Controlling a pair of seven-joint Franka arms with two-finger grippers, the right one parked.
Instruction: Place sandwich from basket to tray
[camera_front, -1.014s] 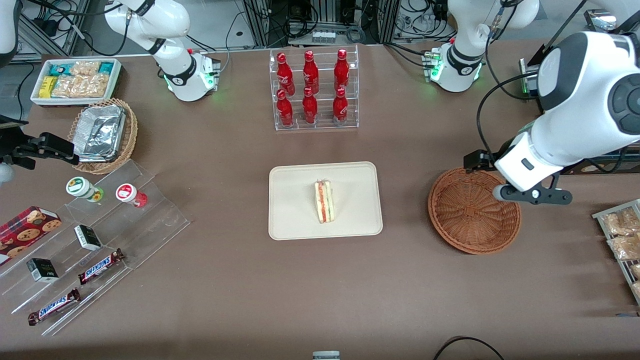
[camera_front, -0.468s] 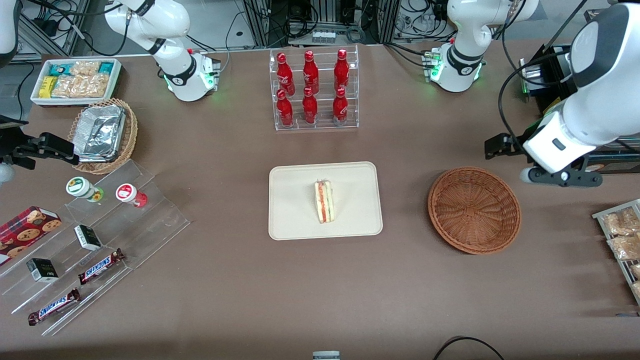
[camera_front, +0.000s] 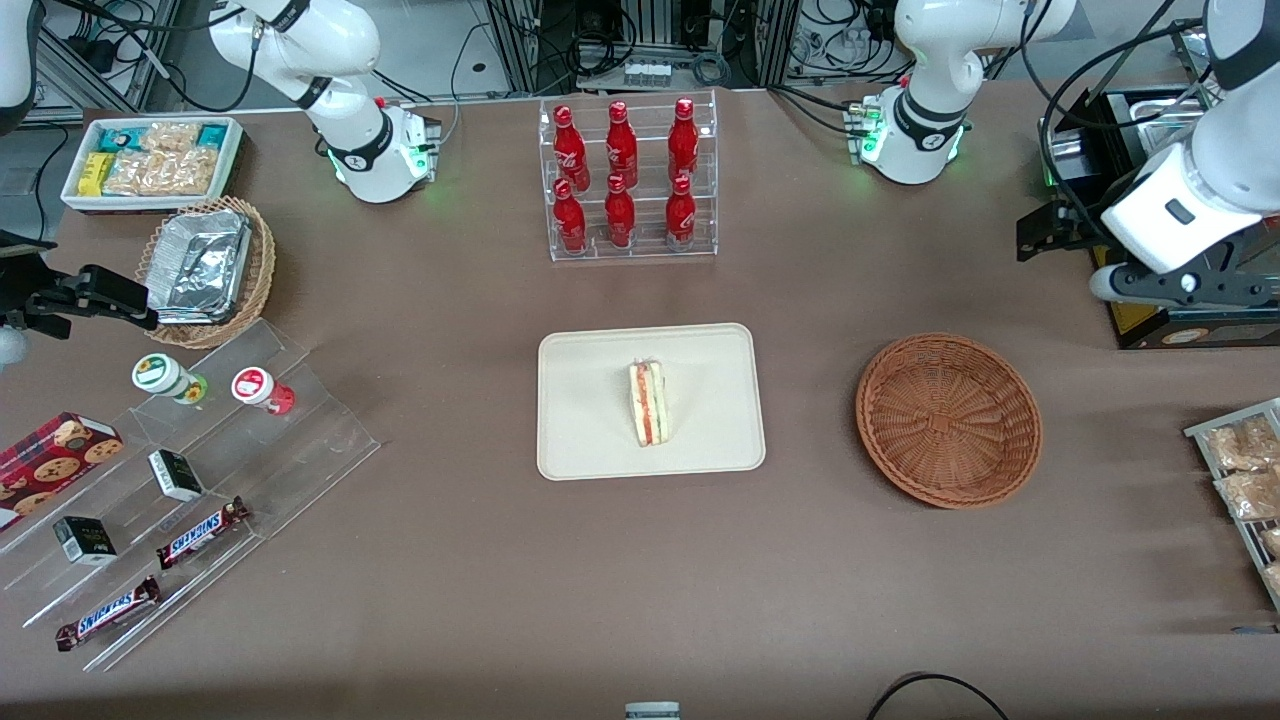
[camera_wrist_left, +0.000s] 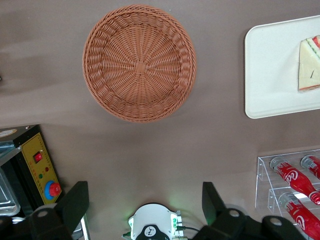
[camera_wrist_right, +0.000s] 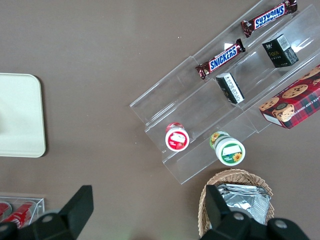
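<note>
The sandwich (camera_front: 649, 403) lies on the cream tray (camera_front: 590, 440), near its middle, and the reddish wicker basket (camera_front: 948, 420) sits empty nearby on the table. The left gripper (camera_wrist_left: 145, 207) hangs high, well apart from the basket toward the working arm's end, fingers spread wide and holding nothing. The placing looks done; what remains is only parking the arm.

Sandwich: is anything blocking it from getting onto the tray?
No. The sandwich already lies on the tray, and the basket holds nothing. The gripper is open, up above the table toward the working arm's end, carrying nothing.
</note>
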